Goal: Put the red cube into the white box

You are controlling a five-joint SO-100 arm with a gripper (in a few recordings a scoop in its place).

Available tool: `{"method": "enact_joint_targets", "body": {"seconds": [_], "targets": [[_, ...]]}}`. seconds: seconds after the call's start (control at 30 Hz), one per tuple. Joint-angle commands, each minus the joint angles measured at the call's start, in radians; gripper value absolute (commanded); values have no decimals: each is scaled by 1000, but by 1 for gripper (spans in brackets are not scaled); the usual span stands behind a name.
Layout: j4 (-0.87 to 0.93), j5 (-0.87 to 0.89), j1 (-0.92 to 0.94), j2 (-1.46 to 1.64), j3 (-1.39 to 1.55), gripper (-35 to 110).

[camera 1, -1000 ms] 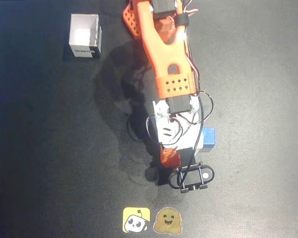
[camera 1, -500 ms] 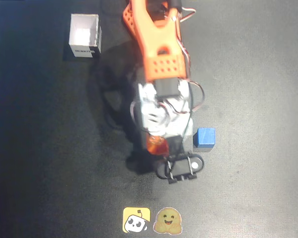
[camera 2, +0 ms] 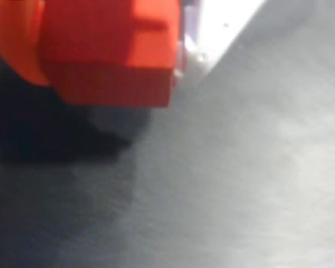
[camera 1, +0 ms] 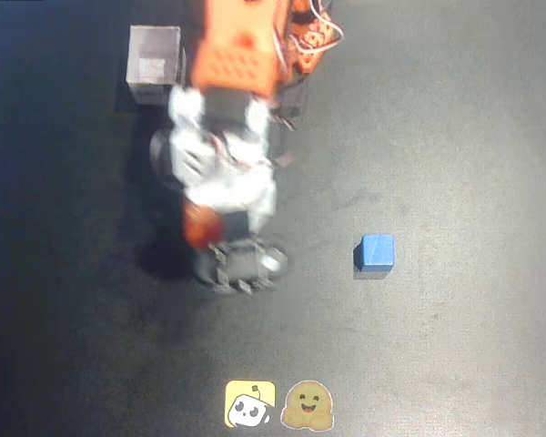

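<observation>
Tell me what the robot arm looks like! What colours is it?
The arm has bright orange plastic links, one dotted with small holes. Below them sits a white middle section with thin looping wires. At the tip, the blurred gripper looks dark grey, with an orange piece beside it.

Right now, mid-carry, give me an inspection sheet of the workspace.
Surface: dark mat, flat, bare around the arm.
Job's things: red cube held at the gripper, off the mat; white box at upper left in the overhead view, upright, partly shadowed by the arm.
Clutter: blue cube alone on the right; two cartoon stickers at the bottom edge.
Gripper: gripper blurred, shut on the cube.
Cables: loose wires on the arm.
Surroundings: nothing seen.
</observation>
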Motion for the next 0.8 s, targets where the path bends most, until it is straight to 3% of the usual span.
{"method": "enact_joint_targets", "body": {"seconds": [0.0, 0.53, 0.77], "targets": [[17, -28, 69, 98, -6, 0], [173, -67, 301, 109, -241, 0], [225, -80, 382, 202, -189, 0]]}}
